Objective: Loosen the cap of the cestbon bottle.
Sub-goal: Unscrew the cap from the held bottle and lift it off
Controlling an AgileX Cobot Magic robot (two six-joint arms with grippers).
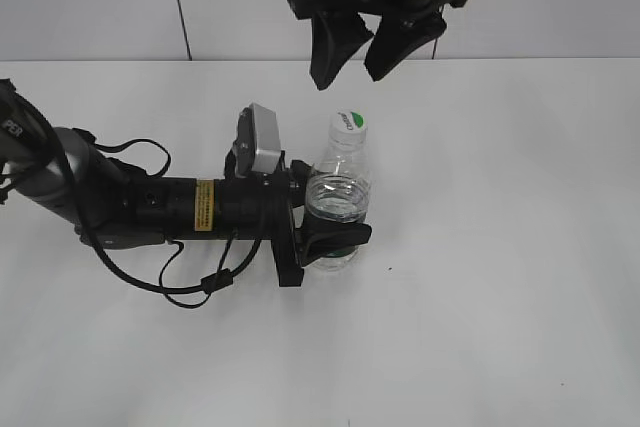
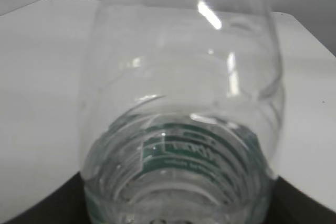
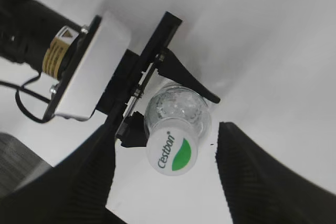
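The clear cestbon bottle (image 1: pixel 337 187) stands upright on the white table, its green label band low on the body. It fills the left wrist view (image 2: pixel 178 129). My left gripper (image 1: pixel 325 217) is shut on the bottle's lower body. The white cap (image 1: pixel 349 123) with a green patch sits on the neck and shows in the right wrist view (image 3: pixel 172 151) with the word Cestbon. My right gripper (image 1: pixel 368 47) hangs open above the cap, apart from it. In the right wrist view its fingers (image 3: pixel 165 177) stand on either side of the cap.
The white table (image 1: pixel 500 247) runs to a light wall at the back. The left arm (image 1: pixel 130 202) lies low across the table's left half with loose black cables (image 1: pixel 160 282). A small dark speck (image 1: pixel 390 268) lies right of the bottle.
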